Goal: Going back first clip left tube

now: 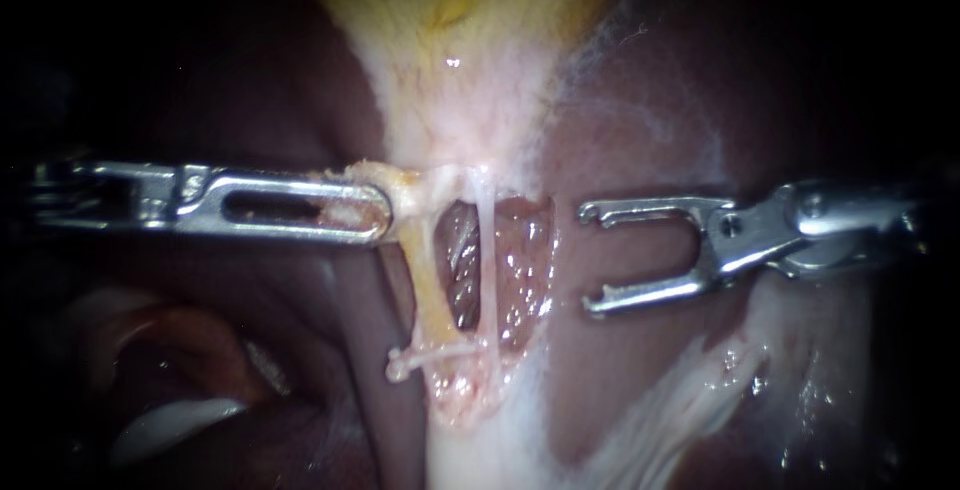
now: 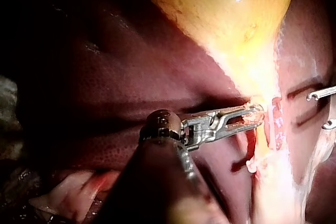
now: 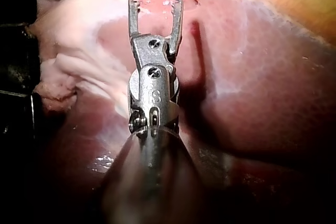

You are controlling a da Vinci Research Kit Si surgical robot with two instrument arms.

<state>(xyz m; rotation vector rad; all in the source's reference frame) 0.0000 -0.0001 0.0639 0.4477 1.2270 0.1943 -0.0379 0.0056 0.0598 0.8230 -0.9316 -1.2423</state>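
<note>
Plainly, two tubes ran below the gallbladder: the thicker left tube and a thin right tube. The left instrument had its jaws clamped on pale tissue at the left tube's top; the right instrument held its jaws apart, empty, right of both.

Blackness closes the endoscope view's edges at 9, 11, 1 and 3 o'clock. Light pools at the centre, and wet glints speckle the pale whitish tissue toward 5 o'clock.

Yellow gallbladder at top — dark red liver on both sides, glistening.
</note>
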